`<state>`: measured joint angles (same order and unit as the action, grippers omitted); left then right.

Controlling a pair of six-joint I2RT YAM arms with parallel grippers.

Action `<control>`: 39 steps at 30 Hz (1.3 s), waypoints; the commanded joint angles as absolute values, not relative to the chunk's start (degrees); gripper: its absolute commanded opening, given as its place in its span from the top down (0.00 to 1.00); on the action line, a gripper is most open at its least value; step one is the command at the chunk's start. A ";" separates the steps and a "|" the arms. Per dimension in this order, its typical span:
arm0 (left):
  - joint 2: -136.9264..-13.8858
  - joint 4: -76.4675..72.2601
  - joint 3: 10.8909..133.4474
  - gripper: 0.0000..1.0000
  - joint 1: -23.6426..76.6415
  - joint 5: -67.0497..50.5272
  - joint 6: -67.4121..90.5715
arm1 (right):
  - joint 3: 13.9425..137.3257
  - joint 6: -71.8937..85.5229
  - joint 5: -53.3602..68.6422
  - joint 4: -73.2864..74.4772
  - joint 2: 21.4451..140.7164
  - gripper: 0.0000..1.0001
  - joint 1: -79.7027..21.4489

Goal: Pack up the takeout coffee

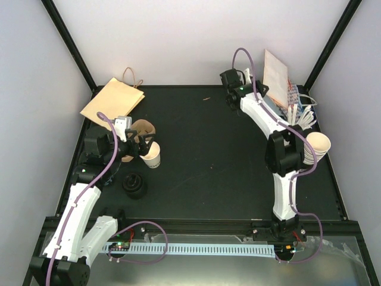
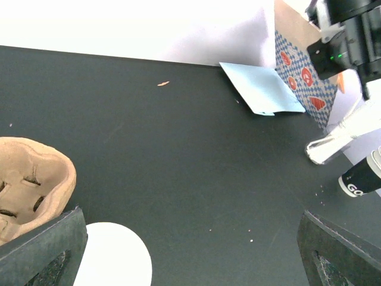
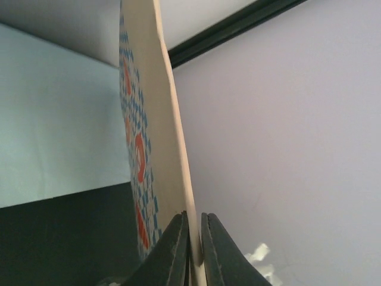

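A white paper cup (image 1: 152, 156) stands upright left of centre on the black table, beside a brown pulp cup carrier (image 1: 140, 128). My left gripper (image 1: 141, 146) is open just over the cup. In the left wrist view (image 2: 190, 220) the cup's rim (image 2: 113, 257) lies next to the left finger, and the carrier (image 2: 30, 179) is at the left. A black lid (image 1: 134, 186) lies nearer the arm base. My right gripper (image 1: 256, 82) at the back right is shut on the edge of a blue-and-red patterned paper bag (image 1: 276, 71), held upright (image 3: 149, 137) between its fingertips (image 3: 193, 244).
A plain brown handled bag (image 1: 113, 101) lies flat at the back left corner. A stack of paper cups (image 1: 315, 148) and stirrers and sachets (image 1: 300, 114) sit at the right edge. A light blue paper bag (image 2: 262, 89) lies near the patterned bag.
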<state>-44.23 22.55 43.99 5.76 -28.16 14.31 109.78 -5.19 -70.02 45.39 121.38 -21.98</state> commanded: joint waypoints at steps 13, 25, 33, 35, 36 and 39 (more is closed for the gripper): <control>-43.94 22.11 44.51 0.01 6.00 -27.15 15.88 | 110.28 2.76 -61.70 57.87 104.75 0.93 -40.37; -44.04 22.95 44.67 0.01 5.97 -27.37 20.03 | 87.29 7.96 -42.41 53.02 90.52 0.93 -53.79; -45.11 21.75 44.48 0.01 3.92 -30.35 28.36 | 76.20 9.26 -20.54 44.62 82.28 0.75 -54.05; -45.89 19.37 43.14 0.01 3.69 -34.66 28.56 | 74.77 9.70 -17.64 43.08 81.23 0.57 -54.05; -46.29 17.65 42.44 0.01 3.67 -38.67 28.92 | 74.22 10.01 -16.70 42.42 80.73 0.47 -53.96; -47.80 13.13 41.06 0.01 4.50 -45.89 31.14 | 73.91 10.75 -15.33 41.60 80.55 0.27 -53.81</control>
